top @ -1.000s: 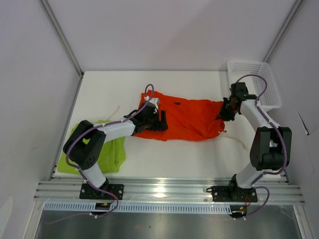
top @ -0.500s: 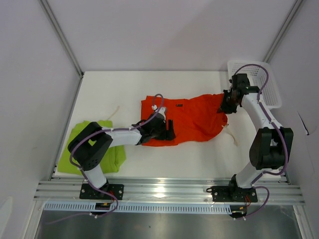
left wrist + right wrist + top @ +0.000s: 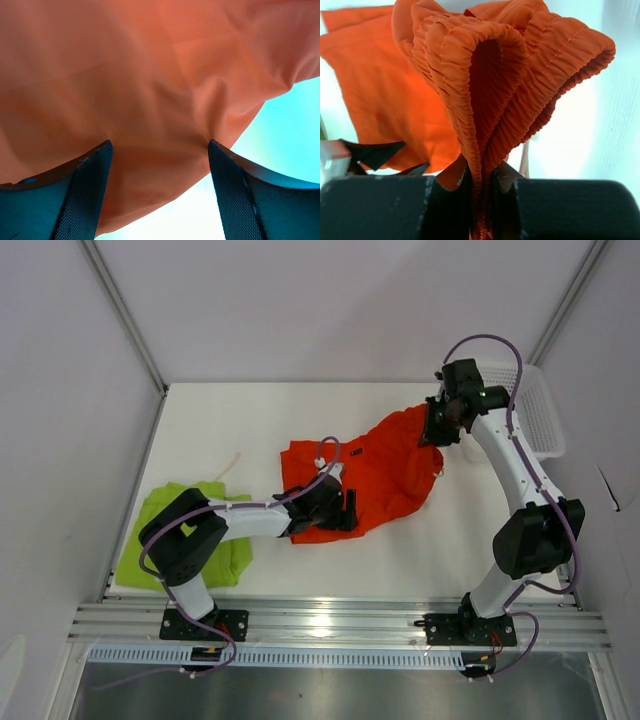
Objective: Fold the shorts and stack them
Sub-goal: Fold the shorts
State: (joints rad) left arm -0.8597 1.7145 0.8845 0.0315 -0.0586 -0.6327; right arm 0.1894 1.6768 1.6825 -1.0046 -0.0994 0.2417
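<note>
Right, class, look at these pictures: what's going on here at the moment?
Two robot arms are working on the orange-red shorts in the middle of the table. The right pincer is shut on the bunched waistband and holds that end raised. The left pincer is open, fingers spread over the near left part of the fabric. The lime green shorts lie apart, by the left arm's base.

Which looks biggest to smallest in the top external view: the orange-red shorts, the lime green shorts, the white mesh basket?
1. orange-red shorts: clearly largest.
2-3. lime green shorts and white mesh basket: too close to rank, since the left arm and right arm each hide part of one.
</note>
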